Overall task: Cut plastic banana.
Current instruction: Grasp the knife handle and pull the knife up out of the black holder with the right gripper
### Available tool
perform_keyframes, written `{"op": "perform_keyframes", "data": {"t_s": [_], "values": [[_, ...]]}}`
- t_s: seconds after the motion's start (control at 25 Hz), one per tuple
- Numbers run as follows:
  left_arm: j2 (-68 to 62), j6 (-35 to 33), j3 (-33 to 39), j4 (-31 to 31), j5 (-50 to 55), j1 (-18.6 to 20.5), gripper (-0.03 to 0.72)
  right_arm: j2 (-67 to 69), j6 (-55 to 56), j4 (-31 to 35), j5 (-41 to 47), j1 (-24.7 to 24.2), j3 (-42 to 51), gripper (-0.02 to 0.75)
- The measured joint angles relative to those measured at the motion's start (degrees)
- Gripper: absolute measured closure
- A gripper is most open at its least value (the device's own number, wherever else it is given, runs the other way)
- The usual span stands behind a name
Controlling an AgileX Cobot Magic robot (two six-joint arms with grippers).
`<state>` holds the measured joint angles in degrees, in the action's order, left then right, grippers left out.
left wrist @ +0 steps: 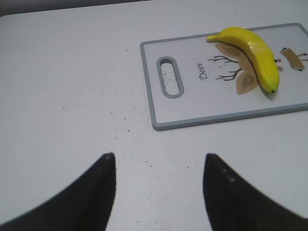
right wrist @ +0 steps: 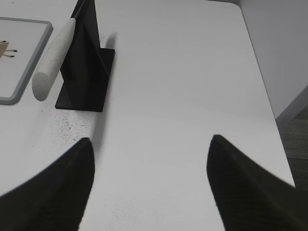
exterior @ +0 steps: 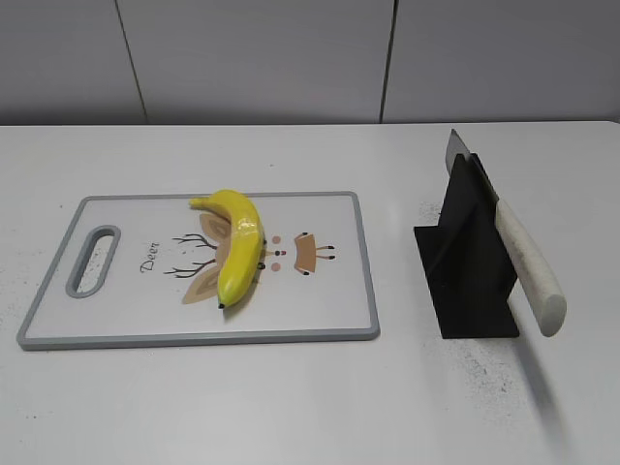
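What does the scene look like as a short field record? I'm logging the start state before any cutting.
banana: plastic banana lying whole on the cutting board, over its deer print
knife: white-handled knife resting slanted in the black stand, right of the board
left tool: open, empty, above bare table short of the board
right tool: open, empty, short of the stand
contact: neither tool touches anything

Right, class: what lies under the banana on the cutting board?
Under the plastic banana is the cutting board, printed with a deer drawing and the word "Deer". The banana covers the middle of that drawing, so that part cannot be seen.
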<state>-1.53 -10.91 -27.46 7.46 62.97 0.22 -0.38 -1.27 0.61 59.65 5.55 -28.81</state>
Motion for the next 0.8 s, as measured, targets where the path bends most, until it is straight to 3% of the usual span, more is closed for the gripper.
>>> {"op": "perform_keyframes", "data": {"t_s": [0.8], "values": [[0.0, 0.0, 0.0, 0.0, 0.0, 0.0, 0.144, 0.0, 0.0, 0.0, 0.0, 0.0, 0.0, 0.185]]}}
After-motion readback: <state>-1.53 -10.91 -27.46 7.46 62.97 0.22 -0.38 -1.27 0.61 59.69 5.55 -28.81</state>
